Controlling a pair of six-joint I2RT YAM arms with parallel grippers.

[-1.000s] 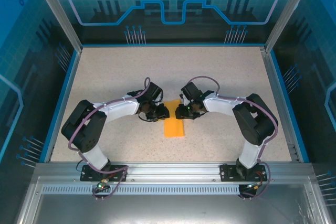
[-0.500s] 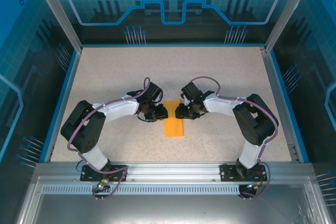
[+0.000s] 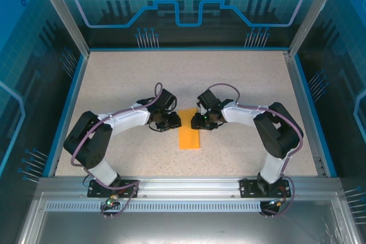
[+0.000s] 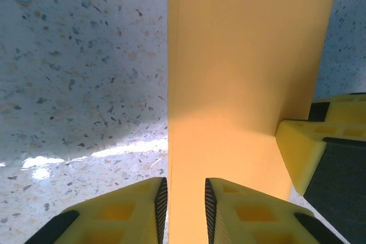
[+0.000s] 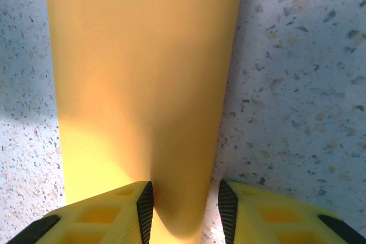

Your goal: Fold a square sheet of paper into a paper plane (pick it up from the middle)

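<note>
Top view: the orange paper (image 3: 190, 135) lies as a narrow folded strip on the speckled tabletop (image 3: 240, 78), between the two arms. The left tool (image 3: 175, 122) and right tool (image 3: 199, 122) meet its middle from either side.

Left wrist: the yellow fingers (image 4: 128, 212) stand narrowly apart. The strip's left edge runs into the gap, so one finger is over paper and the other over bare tabletop.

Right wrist: the fingers (image 5: 103, 215) are also narrow, with a gap showing. The strip's right edge sits between them.
</note>
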